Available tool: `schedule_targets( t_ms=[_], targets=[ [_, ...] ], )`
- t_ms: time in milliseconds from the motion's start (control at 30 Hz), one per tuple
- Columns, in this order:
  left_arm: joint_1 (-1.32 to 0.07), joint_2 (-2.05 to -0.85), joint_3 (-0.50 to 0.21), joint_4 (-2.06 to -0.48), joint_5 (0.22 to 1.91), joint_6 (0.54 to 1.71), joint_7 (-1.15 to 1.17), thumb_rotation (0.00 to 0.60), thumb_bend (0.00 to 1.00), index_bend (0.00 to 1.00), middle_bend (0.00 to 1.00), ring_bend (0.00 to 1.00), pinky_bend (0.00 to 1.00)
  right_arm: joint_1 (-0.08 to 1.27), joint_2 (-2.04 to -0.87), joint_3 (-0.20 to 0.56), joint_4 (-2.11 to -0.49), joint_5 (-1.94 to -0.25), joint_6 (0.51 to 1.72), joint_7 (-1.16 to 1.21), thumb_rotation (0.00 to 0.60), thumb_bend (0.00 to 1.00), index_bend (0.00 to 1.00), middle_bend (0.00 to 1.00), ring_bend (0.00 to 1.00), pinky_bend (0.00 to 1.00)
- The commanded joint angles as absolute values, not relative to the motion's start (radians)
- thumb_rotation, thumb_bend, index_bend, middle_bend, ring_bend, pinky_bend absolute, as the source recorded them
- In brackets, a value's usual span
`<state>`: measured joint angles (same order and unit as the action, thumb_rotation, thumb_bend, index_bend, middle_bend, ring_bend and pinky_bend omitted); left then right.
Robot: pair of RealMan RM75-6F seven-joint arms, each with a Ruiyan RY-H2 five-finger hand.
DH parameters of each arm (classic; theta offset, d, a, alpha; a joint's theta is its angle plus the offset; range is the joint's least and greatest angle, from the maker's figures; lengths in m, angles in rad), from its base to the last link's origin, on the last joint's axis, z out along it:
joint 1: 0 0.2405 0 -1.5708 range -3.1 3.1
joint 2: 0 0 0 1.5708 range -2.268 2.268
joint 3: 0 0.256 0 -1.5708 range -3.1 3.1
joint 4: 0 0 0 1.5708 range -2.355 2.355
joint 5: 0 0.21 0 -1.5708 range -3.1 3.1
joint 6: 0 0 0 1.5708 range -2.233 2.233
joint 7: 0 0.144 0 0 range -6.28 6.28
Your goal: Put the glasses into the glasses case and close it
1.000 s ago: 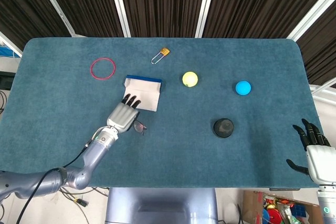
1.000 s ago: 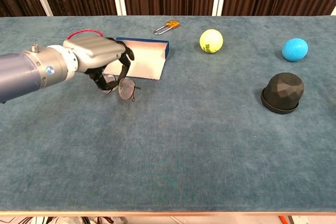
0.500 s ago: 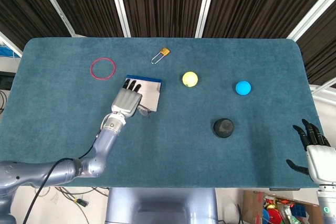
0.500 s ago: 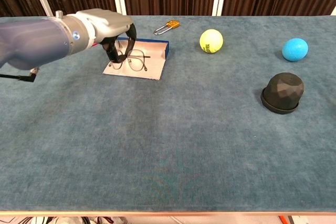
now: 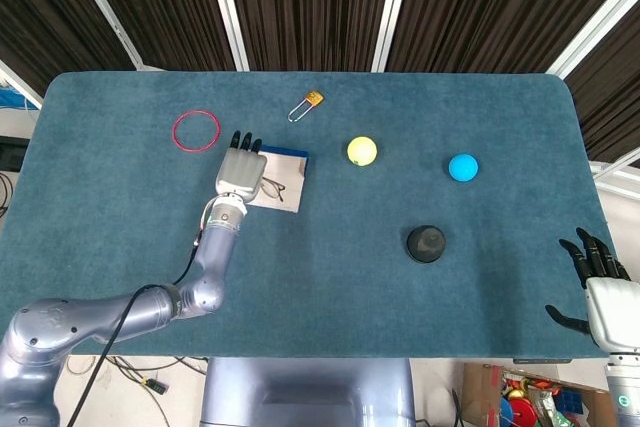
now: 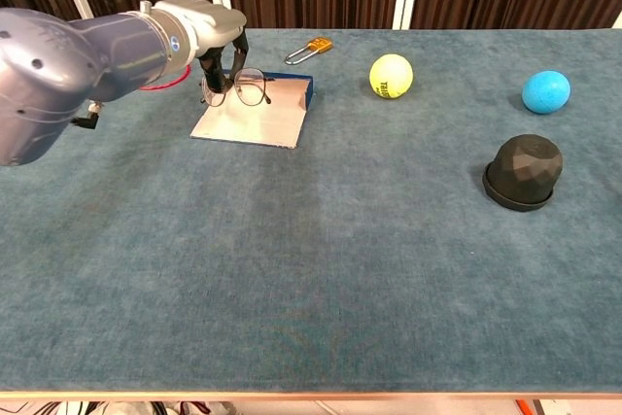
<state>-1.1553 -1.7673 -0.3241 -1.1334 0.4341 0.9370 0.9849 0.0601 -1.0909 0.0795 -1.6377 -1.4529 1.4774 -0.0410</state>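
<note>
The left hand [image 6: 209,26] hangs over the far left part of the table [image 5: 330,277], above the open glasses case [image 6: 255,119], and grips the glasses [image 6: 249,87] by the middle, with its dark fingers [image 6: 216,57] curled down around the frame. In the chest view the glasses hang lenses-down, lifted clear of the pale inner face of the case, near its raised blue far wall. In the head view the same hand [image 5: 240,169] covers the left part of the case [image 5: 283,182], and the glasses [image 5: 274,188] show just to its right, over the white lining.

The right hand [image 5: 598,287] is at the near right corner of the table, just off its edge, with its fingers spread apart and nothing in them; only the head view shows it.

A red rubber ring [image 5: 196,131] lies toward the far left corner, near the left hand. A padlock [image 6: 310,48] sits by the far edge, beyond the case. A yellow ball [image 6: 391,76] rests to the right of the case, and a blue ball [image 6: 545,91] further toward the right edge. A black dome-shaped object [image 6: 524,172] sits nearer the front, between the two balls and closer to the blue one.
</note>
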Motion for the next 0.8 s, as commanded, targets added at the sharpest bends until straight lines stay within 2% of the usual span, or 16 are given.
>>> schedule_targets(
  t_ms=[33, 800],
  targets=[
    [-1.179, -1.799, -0.335, -1.075, 0.411, 0.909, 0.985, 0.6, 0.45, 0.61, 0.13, 0.0, 0.0, 0.06, -1.091, 0.079, -1.639, -1.453, 1.476, -0.039, 0.6, 0.0, 0.16, 0.0, 0.08, 0.24],
    [-1.266, -2.008, -0.375, -0.633, 0.388, 0.729, 0.913, 0.6, 0.45, 0.61, 0.13, 0.0, 0.0, 0.06, -1.076, 0.085, -1.663, -1.415, 1.451, -0.017, 0.6, 0.0, 0.16, 0.0, 0.08, 0.24]
  ],
)
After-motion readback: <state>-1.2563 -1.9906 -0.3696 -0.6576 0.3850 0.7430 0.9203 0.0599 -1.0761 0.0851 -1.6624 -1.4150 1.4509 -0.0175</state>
